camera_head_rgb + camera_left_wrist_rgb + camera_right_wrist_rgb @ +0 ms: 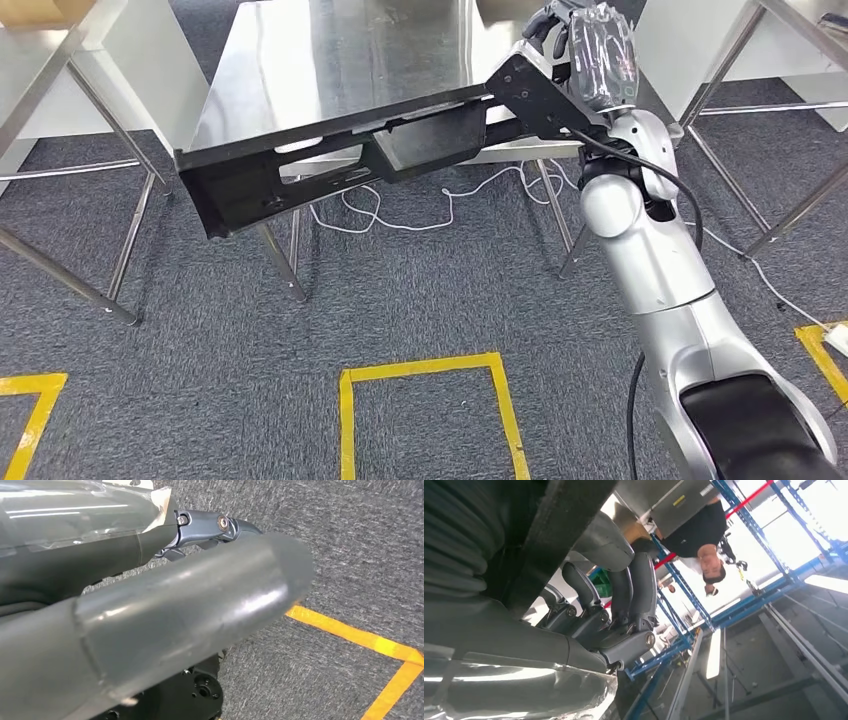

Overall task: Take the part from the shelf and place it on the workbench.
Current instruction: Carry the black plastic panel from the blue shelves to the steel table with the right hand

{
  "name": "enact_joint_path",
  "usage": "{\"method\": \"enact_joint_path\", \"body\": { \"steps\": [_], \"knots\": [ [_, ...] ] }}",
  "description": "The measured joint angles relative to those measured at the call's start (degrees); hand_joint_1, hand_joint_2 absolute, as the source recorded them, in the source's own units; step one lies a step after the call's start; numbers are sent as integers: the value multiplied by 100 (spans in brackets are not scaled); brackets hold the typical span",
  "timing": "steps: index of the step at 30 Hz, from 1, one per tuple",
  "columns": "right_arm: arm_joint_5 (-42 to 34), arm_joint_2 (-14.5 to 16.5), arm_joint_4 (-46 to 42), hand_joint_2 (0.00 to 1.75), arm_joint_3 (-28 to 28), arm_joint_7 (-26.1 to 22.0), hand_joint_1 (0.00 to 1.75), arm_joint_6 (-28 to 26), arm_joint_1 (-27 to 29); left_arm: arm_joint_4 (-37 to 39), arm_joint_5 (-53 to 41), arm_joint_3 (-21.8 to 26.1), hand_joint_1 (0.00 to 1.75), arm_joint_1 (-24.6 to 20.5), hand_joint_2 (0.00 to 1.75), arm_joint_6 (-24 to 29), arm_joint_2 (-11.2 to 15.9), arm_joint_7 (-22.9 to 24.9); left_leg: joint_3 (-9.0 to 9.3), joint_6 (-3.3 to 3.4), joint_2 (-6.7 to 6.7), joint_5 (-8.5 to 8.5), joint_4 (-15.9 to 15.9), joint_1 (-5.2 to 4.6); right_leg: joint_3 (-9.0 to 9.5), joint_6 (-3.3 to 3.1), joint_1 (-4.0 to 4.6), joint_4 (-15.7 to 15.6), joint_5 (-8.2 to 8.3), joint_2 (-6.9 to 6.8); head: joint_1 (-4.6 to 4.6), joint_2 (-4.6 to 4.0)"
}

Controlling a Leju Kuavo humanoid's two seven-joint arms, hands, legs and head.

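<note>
A long black flat part [330, 165] with cut-outs stretches across the front edge of the steel workbench [330, 50]. Its left end hangs out over the carpet, lower than the right end. My right hand [590, 50] grips the part's right end, raised above the bench's right front corner. In the right wrist view the part is a dark bar [559, 525] with my dark fingers [624, 595] wrapped round it. My left hand [165, 605] hangs over the carpet with its thumb stretched out and nothing in it.
Metal-legged white tables stand at the left [60, 120] and right [760, 60] of the bench. A white cable [420, 215] lies on the carpet under it. Yellow tape squares [420, 372] mark the floor. A person in a black shirt [704, 530] stands by blue shelving [684, 587].
</note>
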Motion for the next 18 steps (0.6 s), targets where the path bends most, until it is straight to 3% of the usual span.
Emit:
{"method": "enact_joint_path", "body": {
  "steps": [1,3,5,7,8,9,11,13,16,18],
  "knots": [
    [37,63,35,175,18,8,175,-21,-8,-1,-51,-1,0,24,0,-4,13,-38,-18,-31,51,-21,31,3,7,-39,-7,-8,7,-32,-11,0],
    [102,160,89,175,40,12,175,-81,-22,-2,-140,-2,0,43,0,-5,50,-99,-171,-91,307,-209,358,3,33,-138,-24,-25,11,-110,-48,0],
    [171,211,128,175,46,24,175,-149,-15,-3,-220,-5,0,38,0,-2,80,-156,-520,-137,563,-538,1068,13,50,-207,10,-25,-9,-193,-81,-1],
    [239,224,149,175,29,43,175,-200,27,-4,-309,-15,0,50,0,3,98,-212,-802,-152,626,-686,1589,24,57,-228,37,-24,-24,-281,-81,-1],
    [265,225,152,175,14,49,175,-219,55,-4,-340,-22,0,60,0,8,102,-233,-795,-145,634,-612,1556,25,62,-234,45,-24,-30,-320,-82,-1],
    [280,226,152,175,-3,52,175,-231,77,-4,-358,-27,0,68,0,11,106,-248,-667,-126,646,-451,1300,24,69,-237,53,-24,-34,-352,-81,0],
    [300,227,147,175,-29,53,175,-247,94,-5,-376,-35,0,69,0,18,121,-264,-245,-58,761,-128,513,-4,82,-229,84,-23,-50,-398,-80,0],
    [317,228,140,175,-50,56,175,-259,97,-9,-396,-40,0,62,0,19,140,-278,-15,-4,845,-34,80,-51,84,-203,119,-24,-68,-436,-75,0],
    [348,232,132,175,-65,63,175,-264,113,-10,-430,-44,0,65,0,27,153,-299,18,50,780,-32,3,-71,88,-132,145,-46,-84,-483,-73,0],
    [377,224,115,175,-102,76,175,-274,131,-10,-531,-66,0,68,0,82,155,-321,75,52,741,-7,-51,-78,97,-127,169,-80,-86,-437,-62,0]
  ]
}}
